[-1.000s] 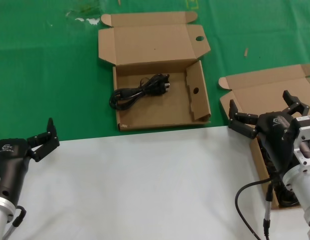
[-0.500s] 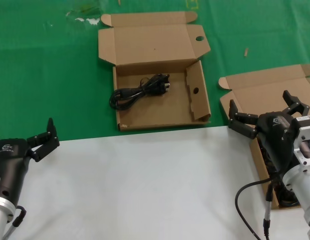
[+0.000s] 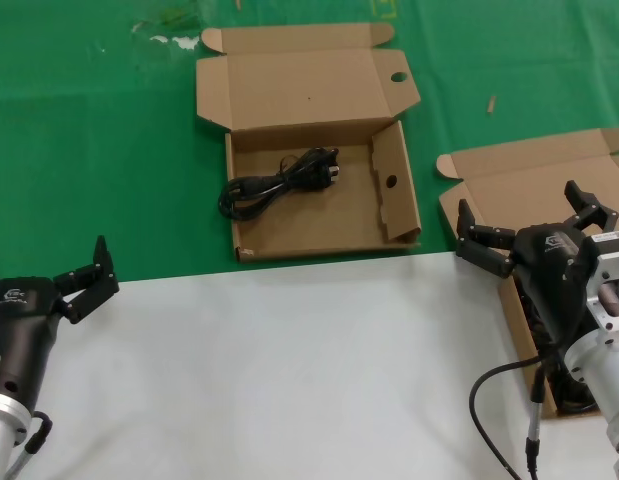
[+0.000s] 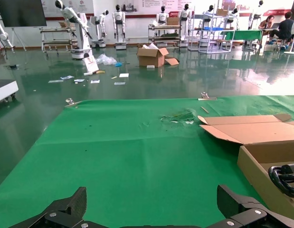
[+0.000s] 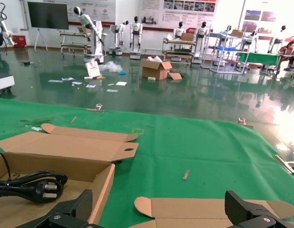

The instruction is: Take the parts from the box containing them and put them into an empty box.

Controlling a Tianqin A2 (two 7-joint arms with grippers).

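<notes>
Nothing has moved since a second ago: both arms and both boxes sit exactly as they did. The left hand (image 3: 87, 278) hovers at the near left edge of the white table (image 3: 289, 370), its fingers spread wide and holding nothing. The right hand (image 3: 534, 228) hangs at the near right with fingers also spread wide and empty, over the back of the plain-lidded box (image 3: 549, 185), which the arm mostly hides; what lies inside it cannot be told. Farther back on the green cloth (image 3: 99, 150) stands the box with round holes (image 3: 389, 200), lid folded back, and one coiled black cable (image 3: 274, 183) lies on its floor toward the left side.
</notes>
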